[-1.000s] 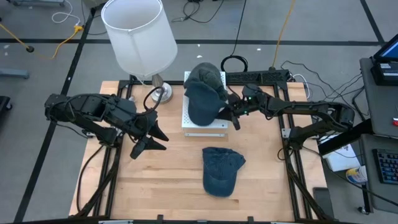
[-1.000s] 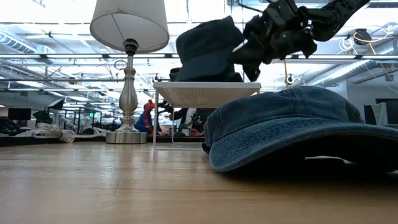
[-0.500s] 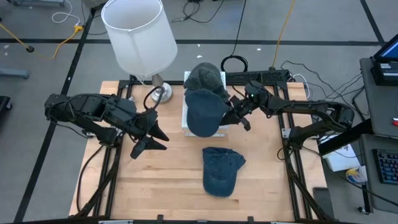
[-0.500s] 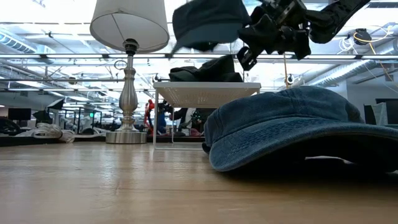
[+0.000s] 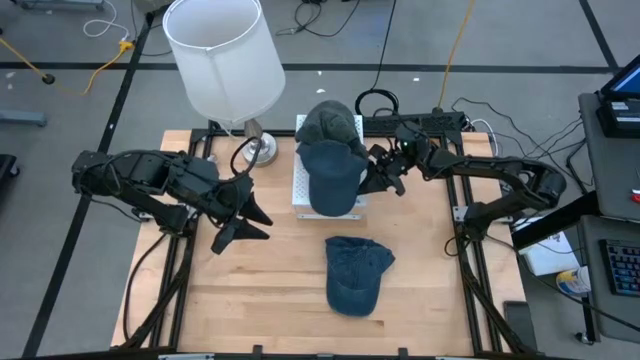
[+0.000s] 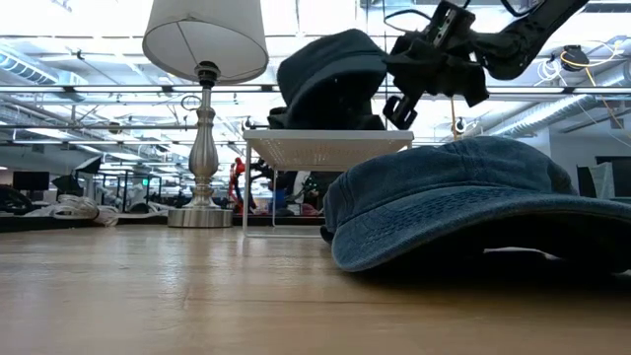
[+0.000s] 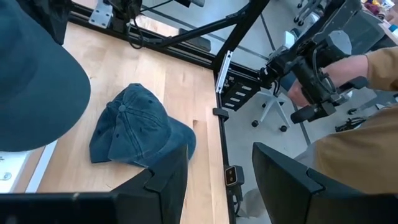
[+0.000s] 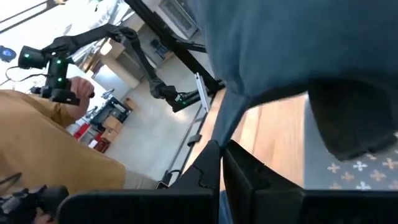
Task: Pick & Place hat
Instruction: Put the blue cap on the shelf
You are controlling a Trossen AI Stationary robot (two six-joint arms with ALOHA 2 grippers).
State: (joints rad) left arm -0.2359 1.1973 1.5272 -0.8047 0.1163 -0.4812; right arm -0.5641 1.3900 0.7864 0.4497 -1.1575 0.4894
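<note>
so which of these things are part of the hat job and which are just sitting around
Job:
- dark hat, pinched by the right gripper over the white rack
- grey hat on the rack
- denim hat on the table

Lying about:
- lamp
- left gripper, open, idle
- power strip

Bright, even overhead light; ceiling glare floods the low view, where the foreground blue denim cap (image 6: 463, 202) looms soft.
</note>
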